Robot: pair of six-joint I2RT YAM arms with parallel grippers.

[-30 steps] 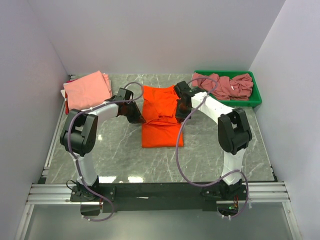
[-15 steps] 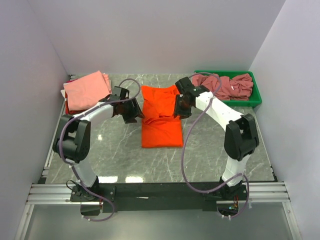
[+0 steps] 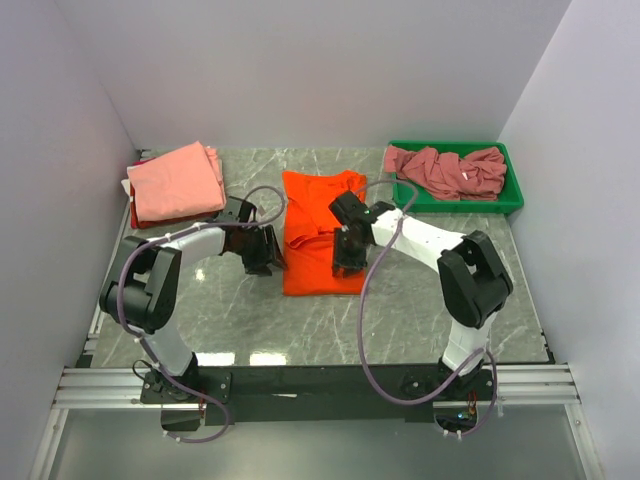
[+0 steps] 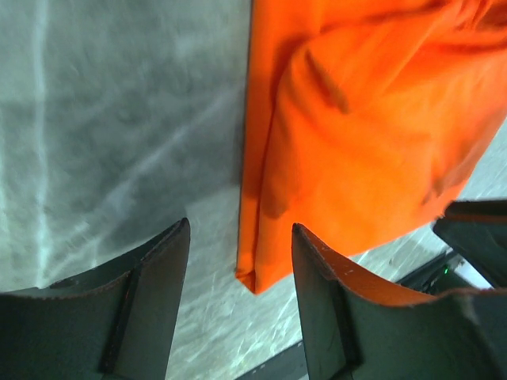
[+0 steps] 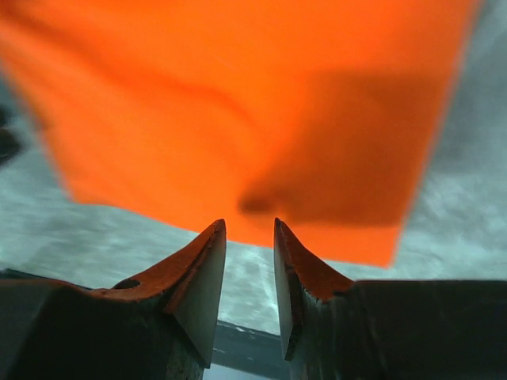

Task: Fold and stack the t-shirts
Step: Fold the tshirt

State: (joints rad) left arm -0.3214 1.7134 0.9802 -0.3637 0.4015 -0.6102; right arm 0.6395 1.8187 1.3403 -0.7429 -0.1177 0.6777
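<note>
Moved nearer; wrist views alone show left gripper point(image 4: 240, 226) spread, right gripper point(image 5: 249, 224) barely parted.

Centre: an orange shirt point(image 3: 322, 235) of soft, matt cloth, lightly creased. It lies on a table point(image 3: 250, 310) with a grey marble-patterned top, smooth with a faint sheen. At 10 o'clock is a matt pink shirt point(image 3: 175, 180). At 2 o'clock, rumpled mauve shirts point(image 3: 445, 170) of dull cloth fill a glossy green plastic bin point(image 3: 470, 206). The fingers point(image 4: 150, 293) look like dark, hard plastic, smooth-faced with finely rough edges.
</note>
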